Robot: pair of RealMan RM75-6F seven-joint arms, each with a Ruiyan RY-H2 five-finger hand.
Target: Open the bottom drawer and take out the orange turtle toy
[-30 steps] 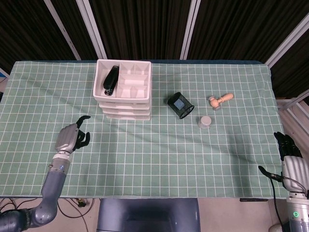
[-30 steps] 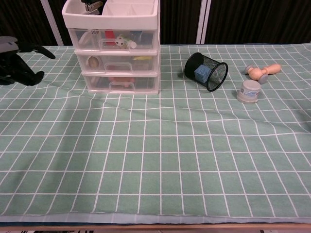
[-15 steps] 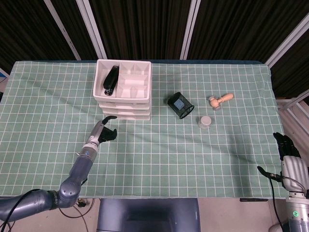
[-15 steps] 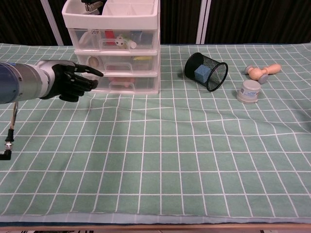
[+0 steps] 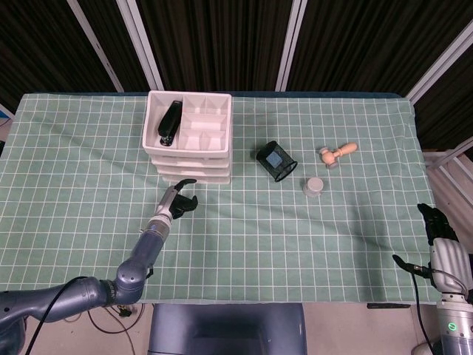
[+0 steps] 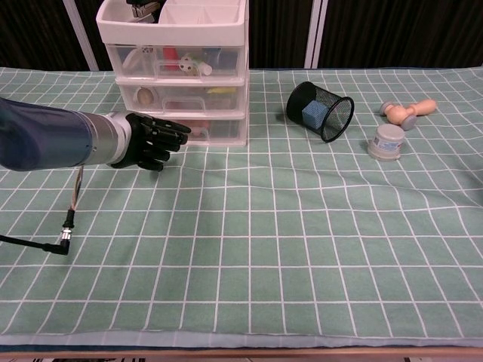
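- Green checked cloth [image 6: 287,249] covers the whole table, with dark slatted panels behind it, so that's the setting I'm working in.
- My left hand [image 6: 155,140] is out over the cloth right in front of the white drawer unit [image 6: 178,72], down at the level of the bottom drawer [image 6: 189,128]. Fingers are stretched forward and apart, nothing in them. From the head view the hand [image 5: 178,200] sits just short of the unit's front; I honestly can't tell if the fingertips touch the drawer or just hover beside it.
- Bottom drawer looks closed, flush with the two above it. Through the clear front, just past my left fingertips, there's a pinkish-orange blob that I take to be the orange turtle toy [image 6: 183,125], but it's too blurry to make out the shape.
- Middle and top drawers above my left hand have small mixed bits inside. On top of the unit, the open tray holds a black stapler [image 5: 170,122].
- Off to the right of my left hand, well apart from it: a black mesh pen cup [image 6: 320,111] tipped on its side with a blue block inside, then a small grey jar [image 6: 386,142] standing upright, and beyond that a wooden mallet toy [image 6: 408,111] lying flat.
- My right hand [image 5: 440,225] is way off at the far right edge of the table, only in the head view. Dark fingers point up, nothing held as far as I can see, but whether they're spread or curled I can't tell.
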